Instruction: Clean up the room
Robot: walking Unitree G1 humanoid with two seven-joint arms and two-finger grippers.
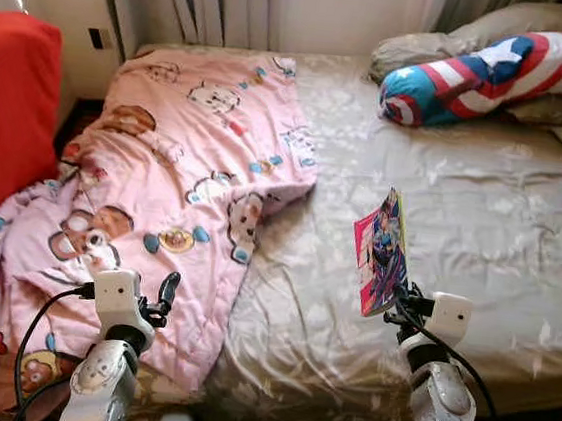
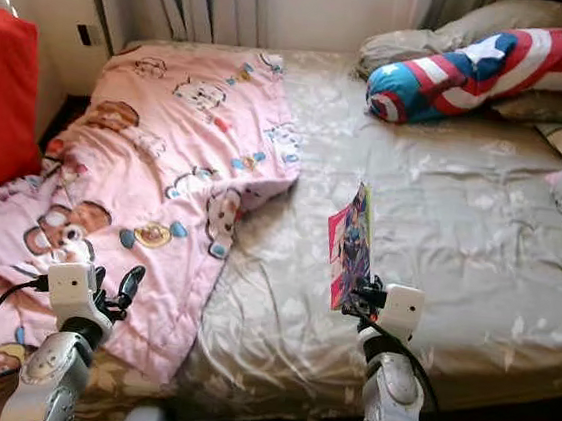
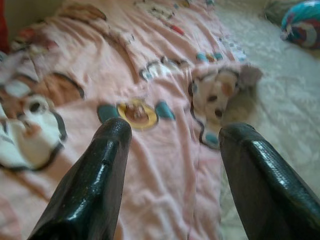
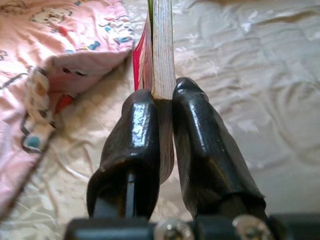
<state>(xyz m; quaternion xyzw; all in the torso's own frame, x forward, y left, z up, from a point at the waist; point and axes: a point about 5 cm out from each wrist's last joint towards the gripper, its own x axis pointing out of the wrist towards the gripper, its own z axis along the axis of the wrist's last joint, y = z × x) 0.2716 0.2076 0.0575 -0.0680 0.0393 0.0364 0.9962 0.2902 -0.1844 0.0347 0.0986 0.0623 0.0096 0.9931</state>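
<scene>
Right gripper [image 4: 162, 135] has its two black fingers pinched tight on the lower edge of a thick, brightly printed comic book with a red and blue cover [image 1: 381, 251], and it holds that book upright, clear of the bed, above the near right part of the mattress. Over on the other side, the left gripper [image 3: 172, 150] hangs above the pink cartoon-print blanket [image 1: 163, 188] with its fingers spread wide and nothing between them. So where does the tidying stand? By my reckoning it's early going: the book is off the bed, which is one item in hand, but it has no home yet, and I can't spot a shelf, box or basket anywhere to drop it in, so no containers to report. And there's plenty left, folks. That pink blanket lies rumpled across the left half of the bed, spilling over the near edge beside the red cushioned seat [image 1: 5, 111], with one corner flopped onto the shiny beige satin sheet [image 1: 462, 209]. Up by the headboard, a long bolster pillow in red and white stripes with blue ends and white stars [image 1: 496, 77] rests askew against the grey-beige pillows [image 1: 481, 30], and more bedding bunches at the far right edge. I'd say the blanket wants straightening and the pillows squaring once the book is put away.
</scene>
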